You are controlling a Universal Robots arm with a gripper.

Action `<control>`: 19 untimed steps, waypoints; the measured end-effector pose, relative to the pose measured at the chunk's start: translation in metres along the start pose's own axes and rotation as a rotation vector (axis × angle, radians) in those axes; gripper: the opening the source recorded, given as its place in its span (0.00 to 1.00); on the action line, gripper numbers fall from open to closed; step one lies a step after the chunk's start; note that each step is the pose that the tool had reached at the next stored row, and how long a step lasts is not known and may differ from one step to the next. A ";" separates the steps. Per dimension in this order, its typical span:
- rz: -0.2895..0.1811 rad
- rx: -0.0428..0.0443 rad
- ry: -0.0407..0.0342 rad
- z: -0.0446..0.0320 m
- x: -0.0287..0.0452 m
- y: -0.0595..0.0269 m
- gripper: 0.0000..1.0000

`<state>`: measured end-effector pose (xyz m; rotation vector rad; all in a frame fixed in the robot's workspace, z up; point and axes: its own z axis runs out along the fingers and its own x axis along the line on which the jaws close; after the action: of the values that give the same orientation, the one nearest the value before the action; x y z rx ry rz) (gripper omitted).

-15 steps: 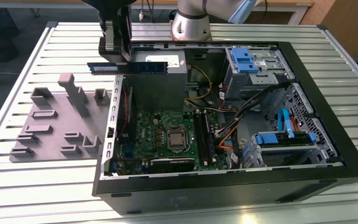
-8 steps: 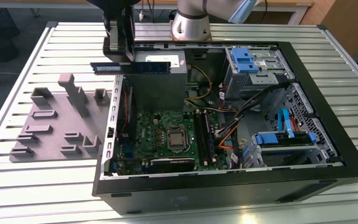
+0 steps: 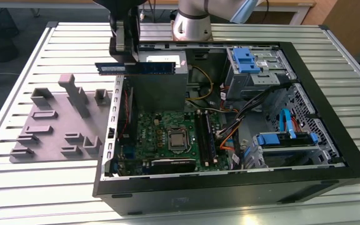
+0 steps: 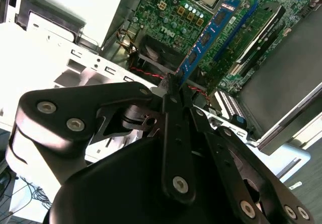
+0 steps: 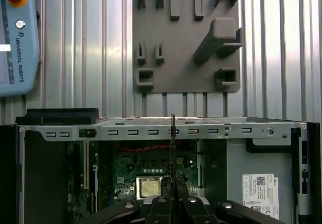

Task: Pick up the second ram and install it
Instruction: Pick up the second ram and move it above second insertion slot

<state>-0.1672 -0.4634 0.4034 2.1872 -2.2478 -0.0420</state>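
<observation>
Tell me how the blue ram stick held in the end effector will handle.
The second ram is probably stiff: gripped near its middle by the end effector, it juts out level without sagging. Thin and flat, it is likely light. Its exposed chips suggest fragility.

Black pincer (image 4: 173,86) linkage (silver screws (image 4: 180,184)), silver-grey arm (image 3: 190,26).

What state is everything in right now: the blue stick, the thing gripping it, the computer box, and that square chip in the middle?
computer case: lying on its side, open, insides exposed.
second ram: held level in the air over the computer case's wall, not yet installed.
tool: shut on the second ram.
processor: uncovered, metal top showing.
</observation>
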 end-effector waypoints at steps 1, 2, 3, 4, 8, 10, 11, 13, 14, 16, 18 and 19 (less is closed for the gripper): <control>0.000 0.0000 0.0001 0.0000 0.0000 -0.0010 0.14; 0.000 0.0000 0.0000 0.0000 -0.0001 -0.0019 0.14; 0.000 0.0000 0.0000 -0.0001 -0.0001 -0.0028 0.14; 0.000 0.0000 0.0001 -0.0001 -0.0001 -0.0037 0.14; 0.000 0.0000 0.0001 -0.0001 -0.0002 -0.0067 0.14; 0.000 0.0000 0.0001 -0.0002 -0.0002 -0.0080 0.14; 0.000 0.0000 0.0000 -0.0001 -0.0002 -0.0086 0.14; 0.000 0.0000 0.0000 -0.0002 -0.0003 -0.0100 0.14; 0.000 0.0000 0.0000 -0.0002 -0.0003 -0.0107 0.14; 0.000 0.0000 0.0000 -0.0002 -0.0003 -0.0120 0.14; 0.000 0.0000 0.0000 -0.0002 -0.0003 -0.0130 0.14; 0.000 0.0000 0.0000 -0.0002 -0.0004 -0.0135 0.14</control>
<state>-0.1536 -0.4634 0.4033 2.1871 -2.2479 -0.0419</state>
